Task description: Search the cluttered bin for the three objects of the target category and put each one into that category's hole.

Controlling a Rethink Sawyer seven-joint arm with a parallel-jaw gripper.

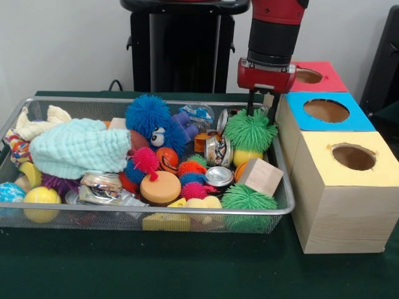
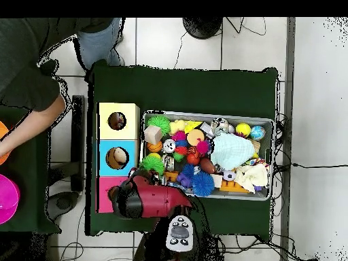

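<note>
We record a wire mesh bin point(image 1: 156, 215) on a dark green table point(image 1: 187, 274), filled with mixed toys and household items. Beside it stand three wooden boxes, each with a round hole on top: a yellow-topped box point(image 1: 349, 187), a blue-topped box point(image 1: 324, 111) and a red-topped box point(image 1: 315, 76).

The gripper point(image 1: 262, 109) hangs from the red and black arm point(image 1: 274, 31) over the bin corner beside the blue-topped box, its dark fingers point(image 1: 272, 106) reaching down to the top of a green spiky ball point(image 1: 250, 131). We cannot tell whether they are spread or pressed on it.

Contents we can list:
- a second green spiky ball point(image 1: 248, 198) at the front corner nearest the yellow-topped box
- a wooden cube point(image 1: 260, 177), just beside that ball
- a blue fuzzy creature with eyes point(image 1: 153, 121), mid-bin
- a pale turquoise cloth point(image 1: 81, 149), bunched toward the far end from the boxes
- pink spiky balls point(image 1: 146, 159), near the middle
- a crushed can point(image 1: 218, 149), just beside the first green ball
- a yellow ball point(image 1: 42, 199), at the front corner farthest from the boxes

In the overhead view a person's arm point(image 2: 30, 122) shows at the edge, well apart from the bin.
</note>
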